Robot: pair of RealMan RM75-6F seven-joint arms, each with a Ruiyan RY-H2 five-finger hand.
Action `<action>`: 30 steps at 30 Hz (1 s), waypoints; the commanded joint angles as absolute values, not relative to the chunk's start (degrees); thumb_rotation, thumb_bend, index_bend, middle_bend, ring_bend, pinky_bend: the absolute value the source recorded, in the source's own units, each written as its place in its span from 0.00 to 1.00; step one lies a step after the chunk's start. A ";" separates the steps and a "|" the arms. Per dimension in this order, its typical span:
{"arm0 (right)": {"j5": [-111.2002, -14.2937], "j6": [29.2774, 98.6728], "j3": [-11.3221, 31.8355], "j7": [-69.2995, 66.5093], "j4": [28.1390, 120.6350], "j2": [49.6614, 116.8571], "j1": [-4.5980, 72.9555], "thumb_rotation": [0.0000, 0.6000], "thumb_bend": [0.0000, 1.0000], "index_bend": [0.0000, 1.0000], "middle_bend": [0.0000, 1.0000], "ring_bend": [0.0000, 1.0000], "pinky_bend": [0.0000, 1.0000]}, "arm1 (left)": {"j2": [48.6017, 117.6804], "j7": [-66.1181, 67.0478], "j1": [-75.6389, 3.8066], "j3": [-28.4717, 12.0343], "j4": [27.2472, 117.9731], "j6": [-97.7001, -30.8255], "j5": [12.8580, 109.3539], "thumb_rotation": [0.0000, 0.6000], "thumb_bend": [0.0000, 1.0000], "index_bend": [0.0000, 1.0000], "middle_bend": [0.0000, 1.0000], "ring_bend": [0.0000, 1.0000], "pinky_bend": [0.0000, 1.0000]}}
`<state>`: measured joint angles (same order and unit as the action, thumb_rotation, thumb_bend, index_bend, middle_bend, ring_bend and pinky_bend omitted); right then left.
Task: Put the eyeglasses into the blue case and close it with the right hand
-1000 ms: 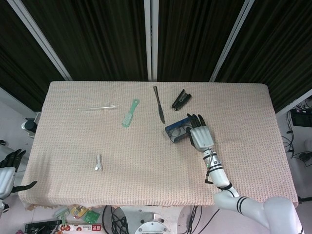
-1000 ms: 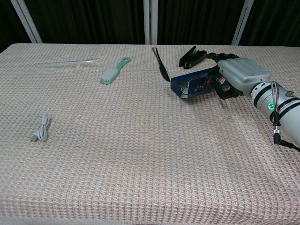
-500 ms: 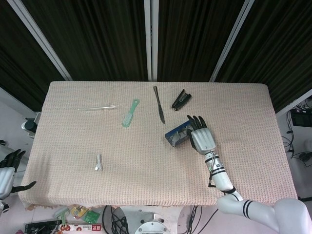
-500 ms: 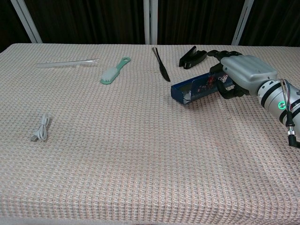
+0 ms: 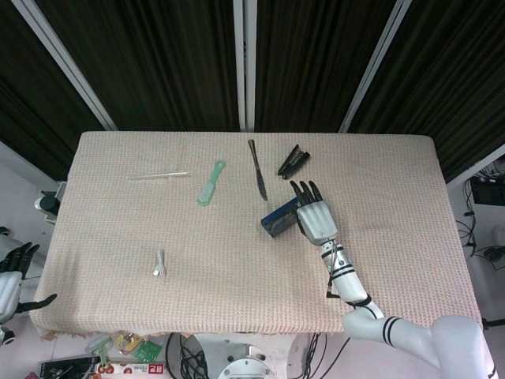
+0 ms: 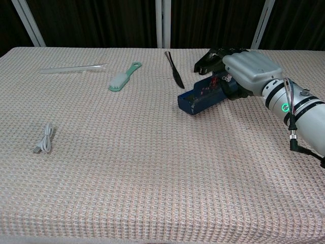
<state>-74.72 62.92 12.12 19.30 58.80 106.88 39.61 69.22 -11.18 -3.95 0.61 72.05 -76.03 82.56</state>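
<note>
The blue case [image 5: 276, 220] [image 6: 197, 98] lies right of the table's middle, its lid almost down. Through the narrow gap in the chest view I see a bit of the eyeglasses [image 6: 212, 86] inside. My right hand [image 5: 313, 216] [image 6: 247, 69] covers the case's right end, fingers stretched over the lid and thumb at the front side, gripping it. My left hand [image 5: 11, 275] hangs off the table's left edge in the head view, fingers apart and holding nothing.
A black stapler [image 5: 293, 160] [image 6: 208, 61] and a knife [image 5: 258, 170] [image 6: 173, 69] lie just behind the case. Further left are a green brush [image 5: 211, 183] [image 6: 123, 77], a clear stick [image 5: 156, 174] [image 6: 73, 67] and a white cable [image 5: 159, 264] [image 6: 44, 140].
My right hand has moved left with the case in it. The lid has come down, so much less of the inside shows. The left hand has stayed put.
</note>
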 commanded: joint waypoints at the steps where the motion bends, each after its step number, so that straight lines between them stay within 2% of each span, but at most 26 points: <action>1: -75.39 62.37 12.64 17.91 55.89 108.71 40.92 1.00 0.55 0.92 0.00 0.00 0.00 | 69.20 -11.25 -3.96 0.61 71.95 -75.93 82.49 0.79 0.10 0.05 0.03 0.04 0.19; 7: -76.65 61.85 12.54 14.39 50.24 111.53 42.39 1.00 0.53 0.90 0.00 0.00 0.00 | 69.06 -11.34 -3.93 0.64 71.73 -75.64 82.31 0.78 0.10 0.05 0.03 0.04 0.19; 13: -78.68 62.40 12.22 8.98 43.88 114.63 43.81 1.00 0.52 0.82 0.00 0.00 0.00 | 68.91 -11.43 -3.94 0.64 71.62 -75.42 82.21 0.79 0.10 0.05 0.03 0.04 0.19; 15: -79.36 62.73 12.09 7.12 41.62 115.69 44.28 1.00 0.52 0.73 0.00 0.00 0.00 | 68.87 -11.51 -3.96 0.61 71.55 -75.32 82.13 0.79 0.10 0.05 0.03 0.04 0.19; 16: -79.76 63.09 11.99 6.21 40.65 116.14 44.44 1.00 0.52 0.66 0.00 0.00 0.00 | 68.87 -11.57 -3.96 0.60 71.52 -75.26 82.09 0.79 0.10 0.05 0.03 0.04 0.19; 19: -80.80 63.94 11.67 3.46 37.48 117.61 44.95 1.00 0.51 0.38 0.00 0.00 0.00 | 68.85 -11.77 -3.96 0.59 71.35 -75.07 81.96 0.79 0.10 0.05 0.03 0.04 0.19; 21: -81.07 64.05 11.66 2.05 35.97 118.37 45.25 1.00 0.50 0.16 0.00 0.00 0.00 | 68.83 -11.92 -3.97 0.58 71.22 -74.95 81.90 0.79 0.10 0.05 0.03 0.04 0.19; 23: -81.21 64.11 11.76 0.75 34.34 119.24 45.61 1.00 0.49 0.04 0.00 0.00 0.00 | 68.80 -12.09 -3.98 0.55 71.11 -74.85 81.83 0.79 0.10 0.05 0.03 0.04 0.19; 24: -81.20 63.97 11.85 0.14 33.49 119.69 45.83 1.00 0.48 0.01 0.00 0.00 0.00 | 68.79 -12.18 -3.97 0.55 71.06 -74.82 81.82 0.79 0.10 0.05 0.03 0.04 0.19; 30: -80.52 62.69 12.82 -1.31 29.41 122.01 47.28 1.00 0.48 0.00 0.00 0.00 0.00 | 68.59 -12.39 -3.89 0.66 70.96 -74.50 81.67 0.79 0.10 0.05 0.03 0.04 0.19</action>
